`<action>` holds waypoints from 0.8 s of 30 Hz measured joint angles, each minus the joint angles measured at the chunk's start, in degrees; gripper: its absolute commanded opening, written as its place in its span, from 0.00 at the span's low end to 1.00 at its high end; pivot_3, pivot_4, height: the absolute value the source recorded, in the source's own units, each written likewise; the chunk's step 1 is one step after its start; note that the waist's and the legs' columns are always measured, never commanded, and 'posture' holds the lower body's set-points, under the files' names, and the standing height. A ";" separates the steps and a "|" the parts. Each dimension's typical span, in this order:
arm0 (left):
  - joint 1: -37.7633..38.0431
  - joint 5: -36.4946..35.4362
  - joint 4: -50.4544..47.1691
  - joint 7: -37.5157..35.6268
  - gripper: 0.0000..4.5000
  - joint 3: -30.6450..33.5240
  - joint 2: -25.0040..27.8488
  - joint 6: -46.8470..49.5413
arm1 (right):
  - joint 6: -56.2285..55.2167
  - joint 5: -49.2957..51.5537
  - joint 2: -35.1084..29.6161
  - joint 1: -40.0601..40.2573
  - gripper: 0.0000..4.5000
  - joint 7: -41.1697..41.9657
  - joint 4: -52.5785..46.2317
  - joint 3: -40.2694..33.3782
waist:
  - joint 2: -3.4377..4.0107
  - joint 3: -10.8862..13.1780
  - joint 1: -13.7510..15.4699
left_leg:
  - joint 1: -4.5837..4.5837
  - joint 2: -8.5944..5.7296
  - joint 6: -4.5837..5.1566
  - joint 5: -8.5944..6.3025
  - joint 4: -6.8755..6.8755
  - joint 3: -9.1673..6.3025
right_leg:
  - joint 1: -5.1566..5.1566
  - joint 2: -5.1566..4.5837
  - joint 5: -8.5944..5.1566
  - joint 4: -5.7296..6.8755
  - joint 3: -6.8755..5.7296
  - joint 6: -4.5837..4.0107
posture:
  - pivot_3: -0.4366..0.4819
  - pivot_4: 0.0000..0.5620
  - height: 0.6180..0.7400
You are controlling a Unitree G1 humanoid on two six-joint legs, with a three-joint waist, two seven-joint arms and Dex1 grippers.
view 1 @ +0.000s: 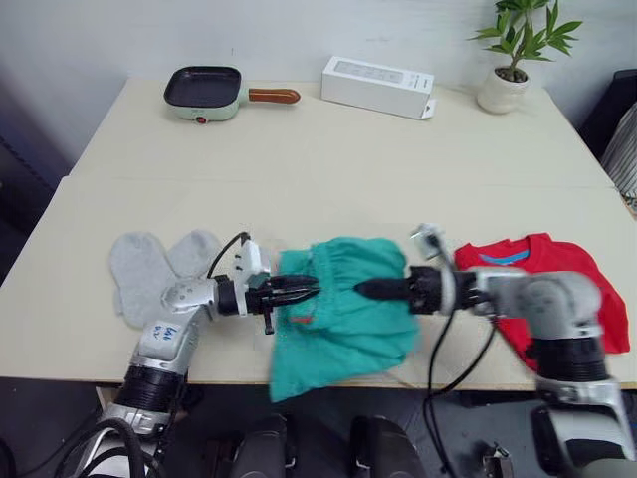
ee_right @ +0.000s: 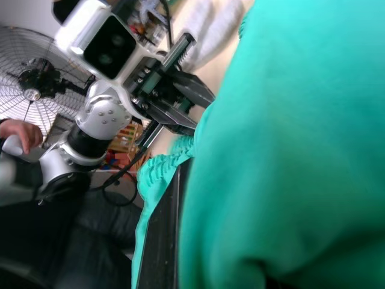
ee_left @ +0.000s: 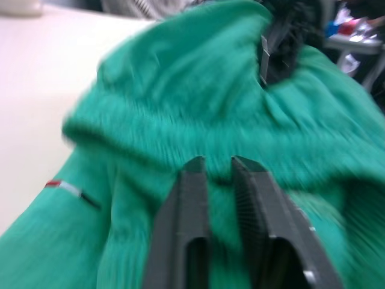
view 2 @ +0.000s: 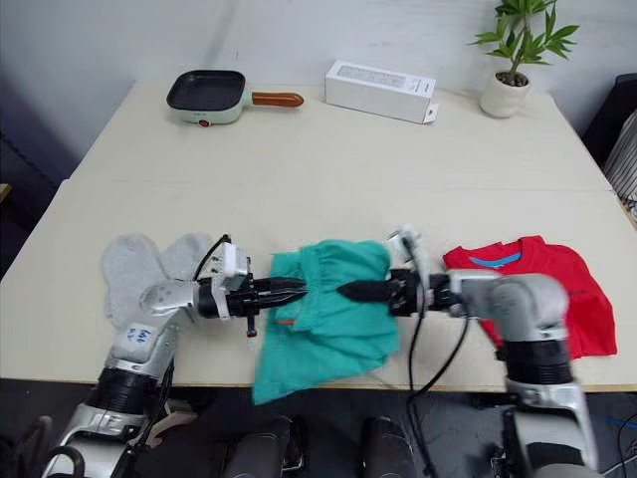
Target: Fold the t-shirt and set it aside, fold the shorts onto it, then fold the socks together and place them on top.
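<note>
The teal shorts (view 1: 348,324) lie bunched at the table's front edge, their lower part hanging over it. My left gripper (view 1: 307,291) points right and is slightly open at their left side, near the gathered waistband (ee_left: 180,120). Facing it from the right, my right gripper (view 1: 360,290) is shut on the shorts, and cloth drapes over its fingers (ee_right: 162,241). The red t-shirt (view 1: 562,274) lies folded at the right, behind my right forearm, its blue collar label up. The light grey socks (view 1: 149,264) lie flat side by side at the left, beyond my left arm.
At the back of the beige table (view 1: 328,169) stand a green pan (view 1: 204,92) with a wooden handle, a white box (view 1: 378,86) and a potted plant (view 1: 510,60). The right wrist view shows a fan (ee_right: 33,78) and a person's hand (ee_right: 21,132) off the table.
</note>
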 measured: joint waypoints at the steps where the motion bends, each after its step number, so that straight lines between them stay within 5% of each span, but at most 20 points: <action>1: 0.27 -0.98 -1.89 0.09 0.48 0.17 0.27 1.17 | -0.29 0.48 -4.05 0.38 0.00 2.39 -0.21 -1.30 | 0.01 0.01 0.07 | 0.00 -0.02 0.01 0.00 -0.02 0.00 | 0.01 0.00 0.00 -0.14 0.00 0.00 | 0.48 0.27 1.00; 8: 3.28 -4.66 -8.04 1.33 0.98 2.11 1.10 6.40 | -12.34 -8.14 -36.69 8.02 0.00 24.98 12.12 -5.28 | 0.09 0.06 0.09 | 0.09 0.01 0.02 -0.01 -0.04 0.12 | 0.05 0.05 -0.01 -0.25 0.03 0.02 | 0.48 0.27 1.00; 11: 3.71 -4.69 -8.09 1.40 0.99 2.18 0.98 6.82 | -20.95 -14.69 -41.65 8.22 0.00 31.40 19.99 -1.68 | 0.09 0.06 -0.36 | 0.18 0.09 0.00 0.00 -0.02 0.34 | 0.02 0.05 -0.01 -0.23 0.03 0.01 | 0.48 0.27 1.00; 17: 3.51 -4.66 -8.13 1.06 0.99 1.96 1.15 6.79 | -37.64 -31.89 -37.48 -1.29 0.00 33.06 40.70 11.37 | 0.13 0.08 -0.35 | 0.20 0.09 -0.08 0.03 0.01 0.49 | -0.09 0.03 -0.01 -0.18 0.06 0.01 | 0.48 0.27 1.00; 21: 3.21 -4.59 -8.78 1.18 0.99 1.88 2.17 7.08 | -54.45 -42.87 -26.63 -8.25 0.00 24.33 57.76 14.90 | 0.23 0.13 -0.28 | 0.20 0.08 -0.15 0.09 0.06 0.61 | -0.15 0.08 -0.01 -0.06 -0.03 0.01 | 0.48 0.27 1.00; 24: 3.43 -4.60 -9.90 1.24 1.00 2.34 3.82 7.58 | -64.22 -48.20 -24.57 -10.49 0.06 20.52 66.42 15.95 | 0.59 0.33 -0.04 | 0.19 0.02 -0.09 0.20 0.07 0.63 | -0.15 0.19 -0.01 -0.04 -0.06 0.02 | 0.48 0.27 1.00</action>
